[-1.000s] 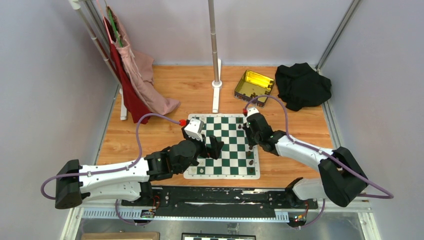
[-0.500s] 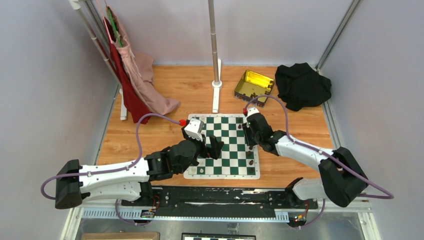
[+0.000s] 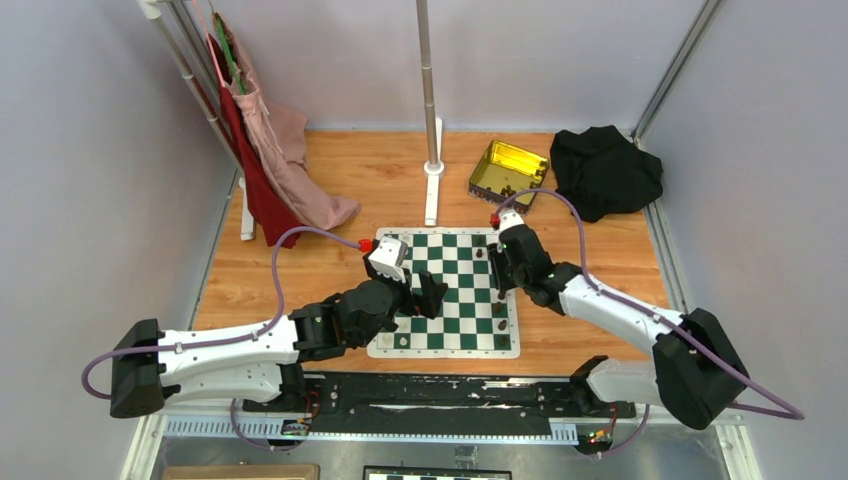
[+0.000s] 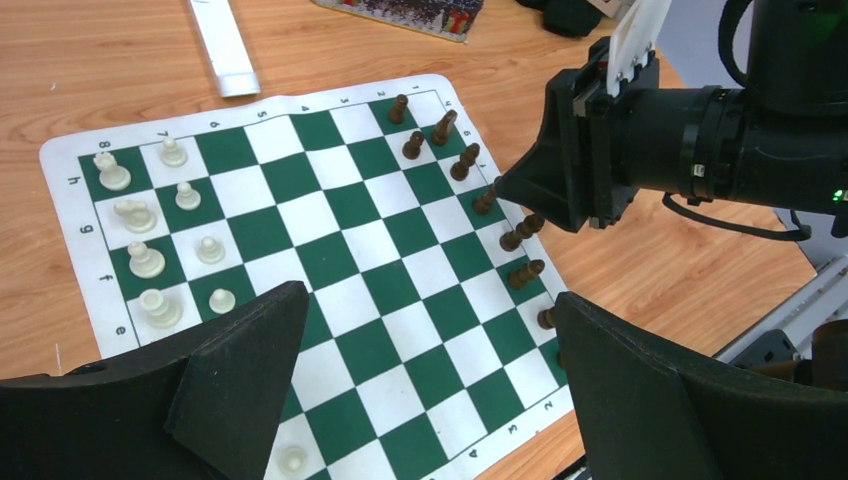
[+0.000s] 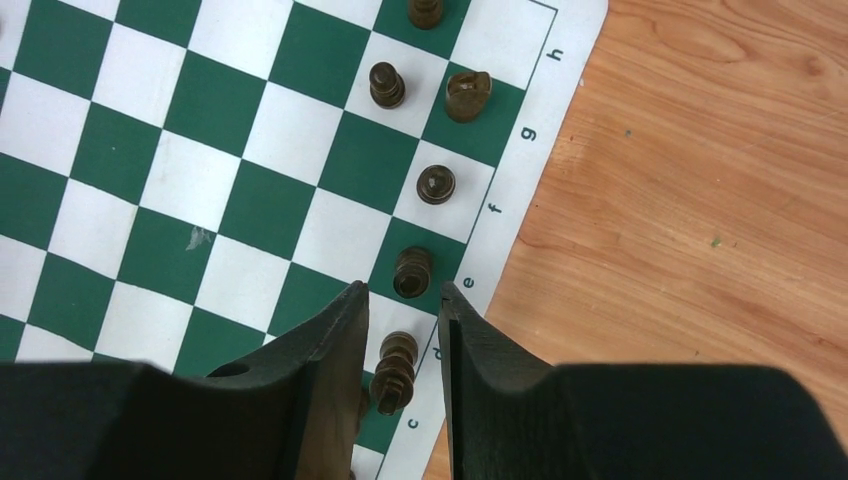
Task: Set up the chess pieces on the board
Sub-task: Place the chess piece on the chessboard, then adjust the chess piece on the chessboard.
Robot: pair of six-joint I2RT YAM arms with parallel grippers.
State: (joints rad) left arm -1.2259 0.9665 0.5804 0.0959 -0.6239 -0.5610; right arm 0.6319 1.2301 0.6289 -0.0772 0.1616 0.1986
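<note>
Hazard: right end effector point(image 5: 403, 293), jaws parted astride a small dark brown chess piece point(image 5: 395, 372), may clip and topple it on withdrawal; left end effector point(image 4: 428, 298) gapes empty.

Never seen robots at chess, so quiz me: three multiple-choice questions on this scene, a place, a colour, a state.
1. The gold tin sits: A) on the board B) on the table beyond the board C) by the arm bases
2. The board's dark squares are: A) black B) green C) red
3. The left gripper is: A) open, empty B) shut on a pawn C) shut on cloth
B: it rests on wood past the far edge. B: green alternates with white. A: its jaws stand wide, nothing between.
</note>
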